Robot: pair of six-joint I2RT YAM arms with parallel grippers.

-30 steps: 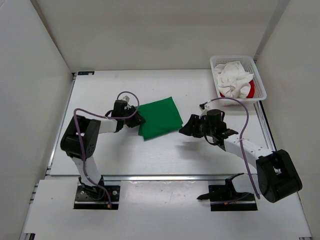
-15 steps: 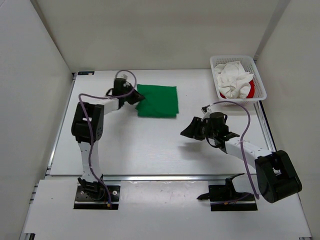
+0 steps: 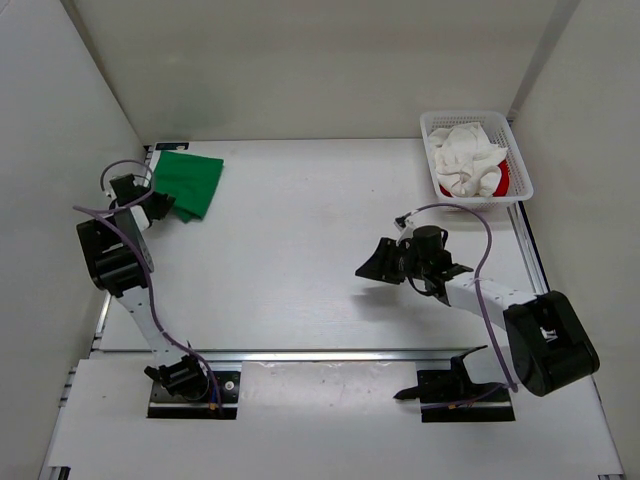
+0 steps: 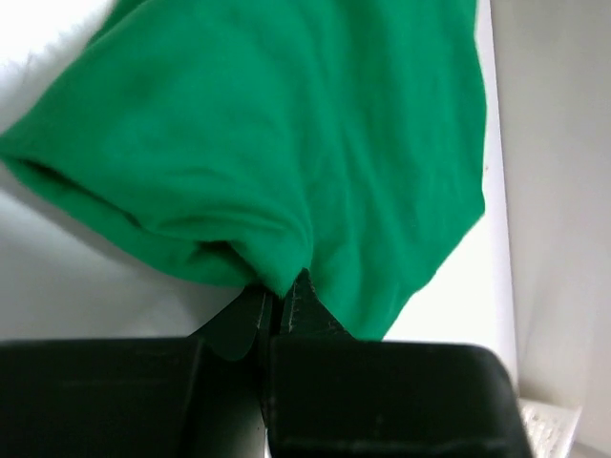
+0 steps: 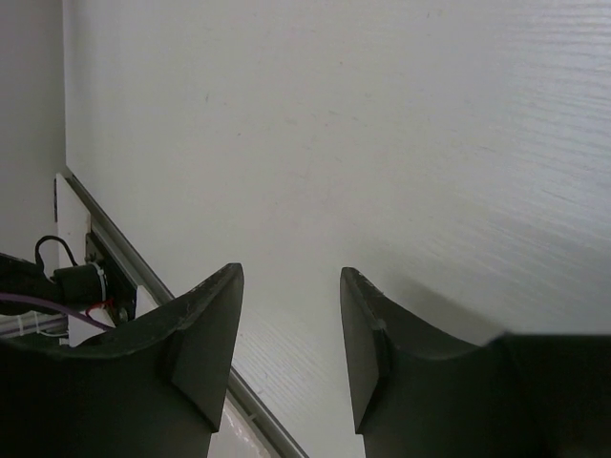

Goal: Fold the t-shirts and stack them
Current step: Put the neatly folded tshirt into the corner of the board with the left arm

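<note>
A folded bright green t-shirt (image 3: pixel 188 181) lies at the far left corner of the table. My left gripper (image 3: pixel 158 206) is shut on its near edge; in the left wrist view the green t-shirt (image 4: pixel 286 143) bunches out from my closed left gripper (image 4: pixel 283 291). A white t-shirt (image 3: pixel 466 160) lies crumpled in the basket over a red t-shirt (image 3: pixel 500 182), of which only a sliver shows. My right gripper (image 3: pixel 372 262) hovers open over the table's right middle; in the right wrist view the right gripper (image 5: pixel 289 277) has only bare table between its fingers.
A white mesh basket (image 3: pixel 521 158) stands at the far right corner. Side walls close in the table on the left, right and back. A metal rail (image 3: pixel 340 354) runs along the near edge in front of both arm bases.
My left gripper closed on the green t-shirt and dragged it from the table's middle to the far left corner. The right gripper stayed open and shifted only slightly.
</note>
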